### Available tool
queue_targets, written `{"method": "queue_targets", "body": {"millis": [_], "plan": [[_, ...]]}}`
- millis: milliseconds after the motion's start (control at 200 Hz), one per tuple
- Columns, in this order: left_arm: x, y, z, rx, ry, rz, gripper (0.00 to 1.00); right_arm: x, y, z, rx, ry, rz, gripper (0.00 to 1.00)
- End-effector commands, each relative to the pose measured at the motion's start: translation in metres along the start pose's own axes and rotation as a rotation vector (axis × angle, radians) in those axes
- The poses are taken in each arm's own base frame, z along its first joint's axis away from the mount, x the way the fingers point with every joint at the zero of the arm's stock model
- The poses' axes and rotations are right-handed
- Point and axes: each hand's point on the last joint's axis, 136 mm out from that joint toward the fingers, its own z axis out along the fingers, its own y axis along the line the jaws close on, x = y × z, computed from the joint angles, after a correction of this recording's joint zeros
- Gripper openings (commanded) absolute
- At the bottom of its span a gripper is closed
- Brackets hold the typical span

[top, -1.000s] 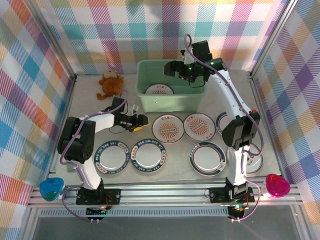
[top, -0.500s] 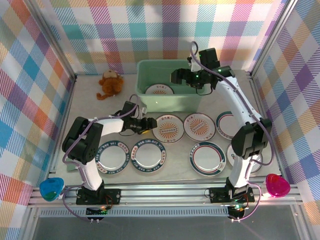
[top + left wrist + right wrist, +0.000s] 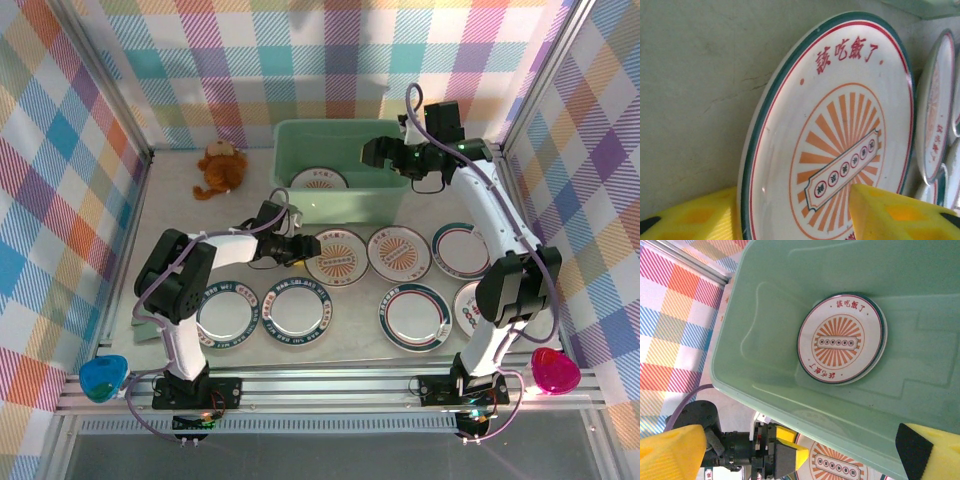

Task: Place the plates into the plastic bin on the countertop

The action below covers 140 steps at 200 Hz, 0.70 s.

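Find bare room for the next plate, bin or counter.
Bin floor beside its one plate is bare. Counter is free between toy and left arm, and along the near rail. Crowded: plate rows before the bin.

The left arm stretches farther right across the desk. Its left pincer (image 3: 297, 250) is now at the left rim of the sunburst plate (image 3: 337, 257), with one yellow finger (image 3: 890, 215) on each side of the rim. The right pincer (image 3: 372, 153) slides right, toward the right end of the plastic bin (image 3: 340, 208). The right arm swings away too, so the teal-rimmed plate (image 3: 462, 250) under it now shows almost whole.
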Motion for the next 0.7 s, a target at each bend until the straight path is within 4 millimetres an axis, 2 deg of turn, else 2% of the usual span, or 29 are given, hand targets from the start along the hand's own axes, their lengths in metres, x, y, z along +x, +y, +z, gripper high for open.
{"method": "queue_targets", "body": {"millis": [0,200,335,500,695], "plan": [[0.011,0.016,0.008,-0.089,0.041,-0.012,0.5,-0.004,0.008,-0.011,-0.036,-0.028,-0.027,0.98],[0.016,0.03,0.011,-0.162,0.052,-0.025,0.36,-0.003,0.001,-0.01,-0.034,-0.03,-0.015,0.98],[0.015,0.034,0.009,-0.185,0.038,-0.018,0.23,-0.002,-0.003,-0.009,-0.031,-0.025,-0.001,0.98],[0.012,0.034,0.005,-0.192,0.014,-0.01,0.16,0.001,-0.005,-0.012,-0.021,-0.025,0.001,0.98],[0.001,0.026,-0.01,-0.201,-0.057,0.014,0.1,0.004,-0.008,-0.015,-0.015,-0.035,0.012,0.98]]}}
